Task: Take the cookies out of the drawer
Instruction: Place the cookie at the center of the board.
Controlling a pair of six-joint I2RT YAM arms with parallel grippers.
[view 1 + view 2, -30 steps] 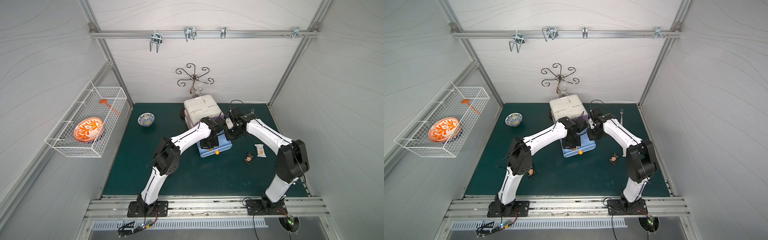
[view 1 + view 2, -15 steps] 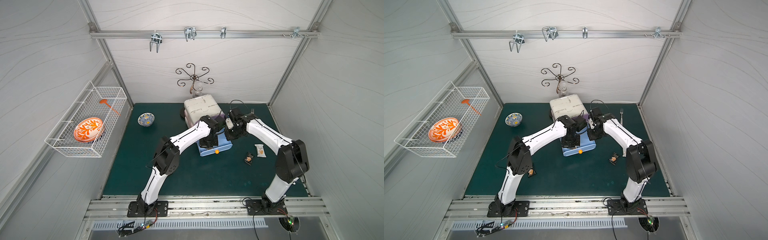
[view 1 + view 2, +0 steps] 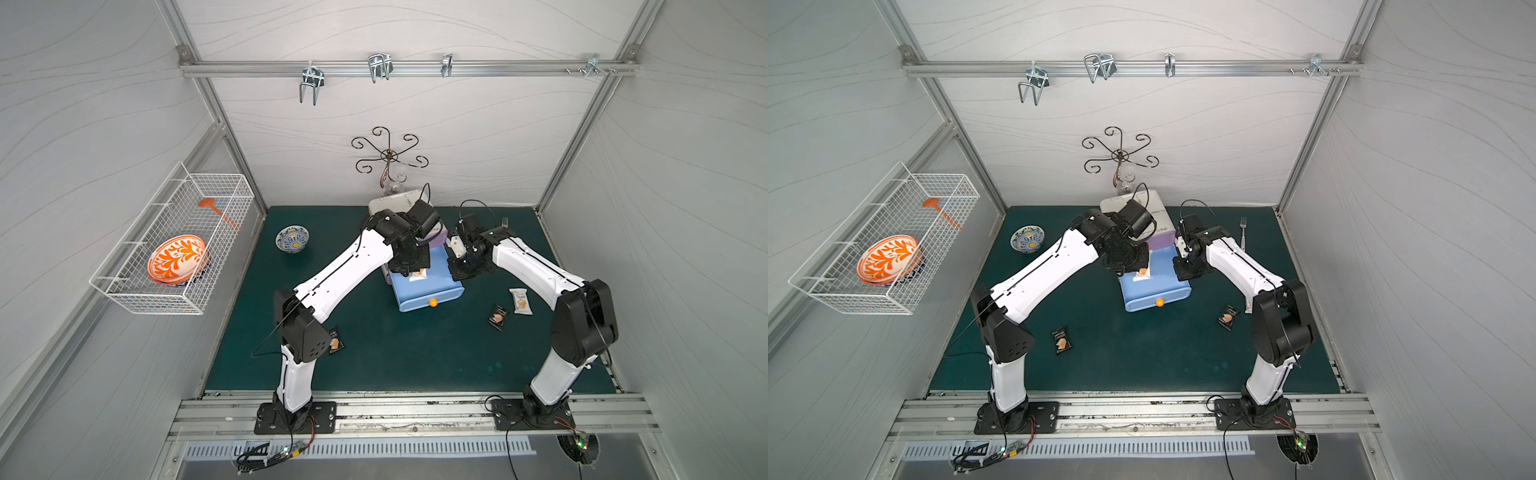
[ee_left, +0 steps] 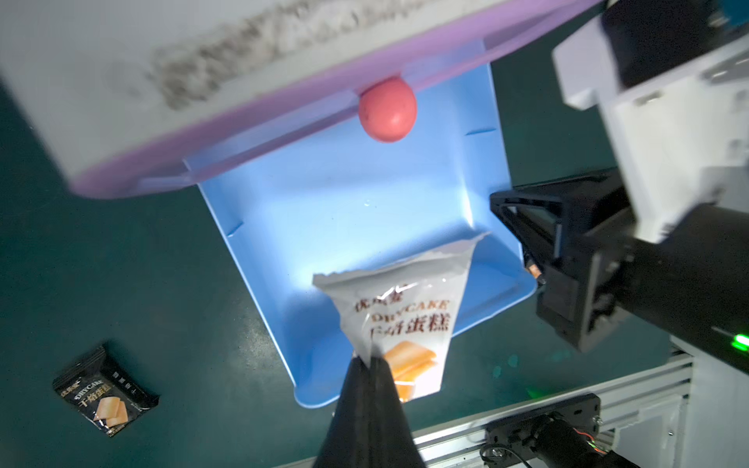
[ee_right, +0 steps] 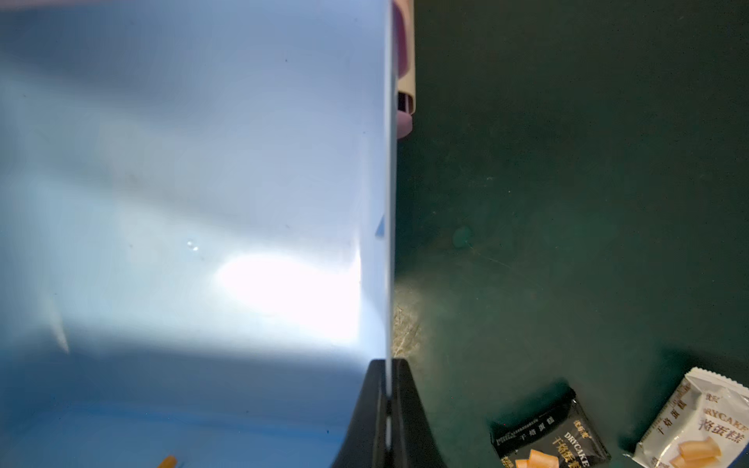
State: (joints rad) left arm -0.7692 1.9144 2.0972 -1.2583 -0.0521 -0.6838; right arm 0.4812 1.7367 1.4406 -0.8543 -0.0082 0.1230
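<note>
Left wrist view — what's the left gripper on?
Pinching a white cookie packet over the open blue drawer.
And the right gripper?
Clamped on the drawer's side wall — a black packet lies nearby on the mat.

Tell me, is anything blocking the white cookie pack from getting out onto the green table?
Nothing visible does. The left fingers pinch the white pack over the open blue drawer, with open green table right beside it.
</note>
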